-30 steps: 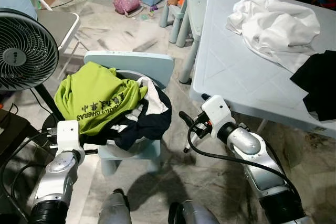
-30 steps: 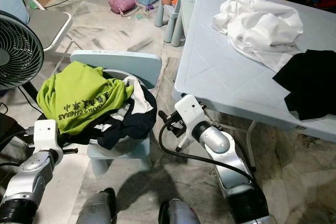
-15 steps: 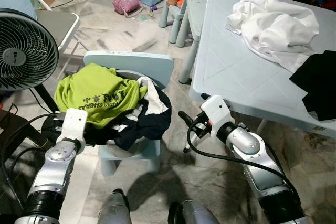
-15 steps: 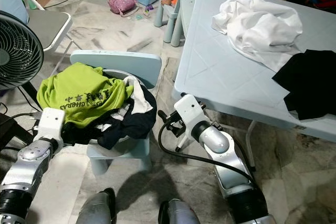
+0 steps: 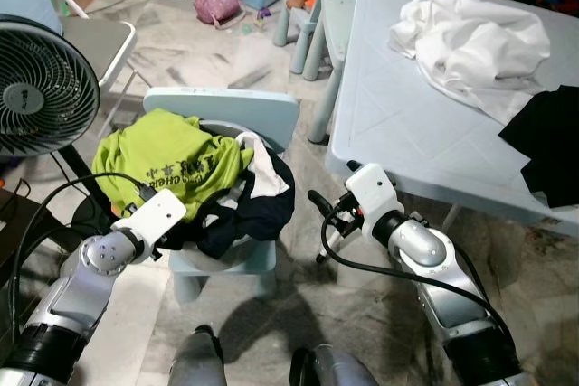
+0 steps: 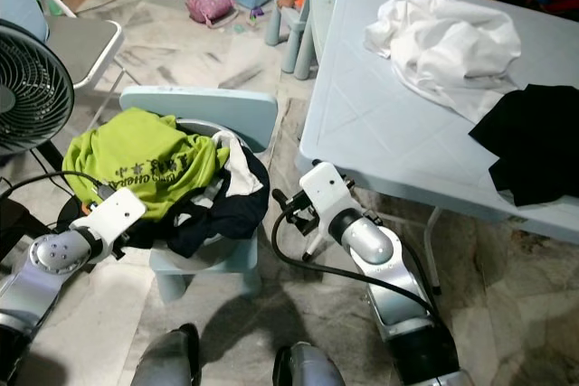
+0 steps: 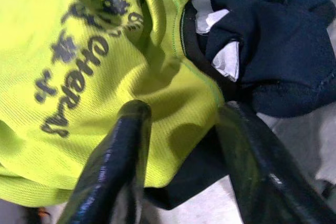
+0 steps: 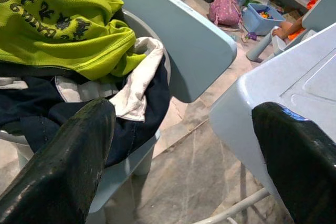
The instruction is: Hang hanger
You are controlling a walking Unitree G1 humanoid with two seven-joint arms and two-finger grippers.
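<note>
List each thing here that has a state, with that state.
left gripper: open, at the green shirt's edge.
right gripper: open, holding nothing.
green shirt: crumpled on top of the pile.
small chair: upright, loaded with clothes.
white garment: bunched on the table.

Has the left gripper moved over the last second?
Yes. The left gripper has swung in toward the green shirt on the blue chair, fingers open at its hem.

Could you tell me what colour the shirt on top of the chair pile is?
Lime green shirt with dark lettering, clearest in the left wrist view.
</note>
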